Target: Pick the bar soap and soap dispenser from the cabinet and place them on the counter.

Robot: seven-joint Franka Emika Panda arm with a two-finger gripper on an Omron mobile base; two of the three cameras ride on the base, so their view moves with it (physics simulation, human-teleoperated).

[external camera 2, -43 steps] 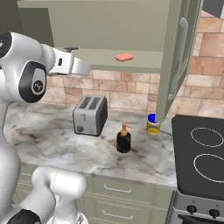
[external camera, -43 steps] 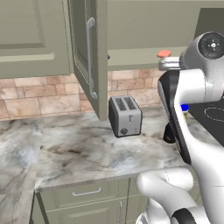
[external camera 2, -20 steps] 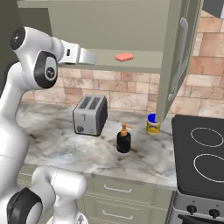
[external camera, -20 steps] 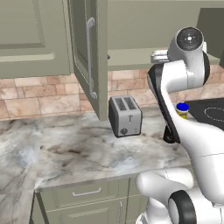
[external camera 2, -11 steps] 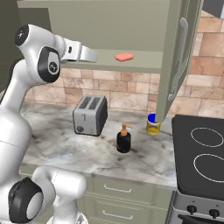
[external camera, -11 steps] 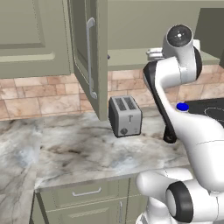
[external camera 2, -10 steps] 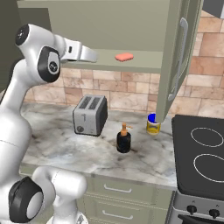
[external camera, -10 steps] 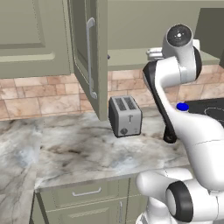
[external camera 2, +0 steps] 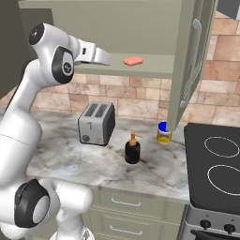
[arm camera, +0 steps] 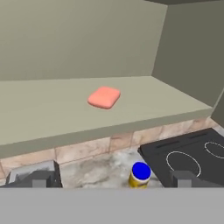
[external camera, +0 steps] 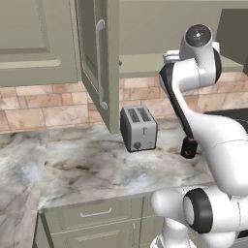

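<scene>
Salmon-pink rounded bar soap (arm camera: 104, 97) lies flat on cabinet (arm camera: 52, 105) shelf.

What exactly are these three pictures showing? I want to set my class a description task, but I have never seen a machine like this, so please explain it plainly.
This is a computer-rendered kitchen with a white robot arm on a base. Two pictures come from cameras on that base, behind the arm to its left and right. The third comes from a camera on the hand, looking along the gripper, whose jaws stand open and hold nothing.

The arm reaches up toward an open olive-green cabinet. On its shelf lies a pink bar soap.

Below, on the marbled counter, stand a black soap dispenser with an orange pump, a silver toaster and a yellow jar with a blue lid. A black stovetop sits beside the counter.
</scene>
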